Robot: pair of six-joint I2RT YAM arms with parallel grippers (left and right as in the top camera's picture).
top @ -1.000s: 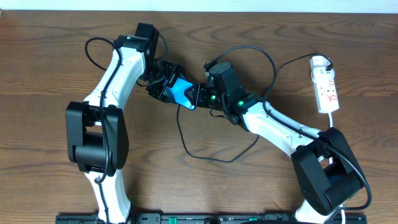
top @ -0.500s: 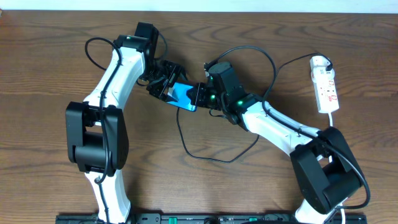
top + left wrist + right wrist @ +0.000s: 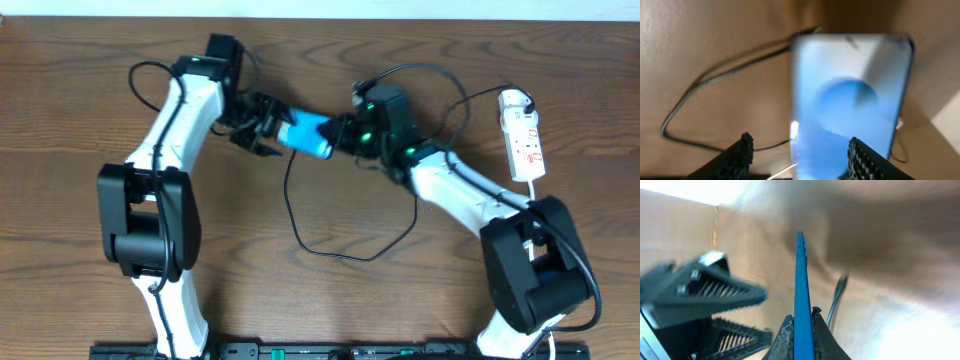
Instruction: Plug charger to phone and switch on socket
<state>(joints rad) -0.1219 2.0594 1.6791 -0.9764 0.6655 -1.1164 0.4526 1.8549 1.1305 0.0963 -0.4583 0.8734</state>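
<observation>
The phone (image 3: 308, 135), with a light blue screen, is held above the table between the two arms. My right gripper (image 3: 345, 134) is shut on its right end; in the right wrist view the phone (image 3: 800, 275) stands edge-on between the jaws (image 3: 801, 317). My left gripper (image 3: 266, 128) is open at the phone's left end. In the left wrist view the screen (image 3: 850, 95) shows large ahead of the spread fingers (image 3: 800, 142). The charger cable (image 3: 300, 232) loops on the table below the phone. Whether its tip is in the phone cannot be told. The socket (image 3: 527, 145) lies at the far right.
A white plug (image 3: 514, 99) sits at the socket's far end with a black cable running from it under my right arm. The socket's white cord runs down behind my right arm's base (image 3: 530, 270). The charger cable also shows in the left wrist view (image 3: 715, 75).
The phone has risen and shifted right and toward the far side, gripped by my right gripper. My right arm has swung to the right. My left gripper has barely moved and stands open.
</observation>
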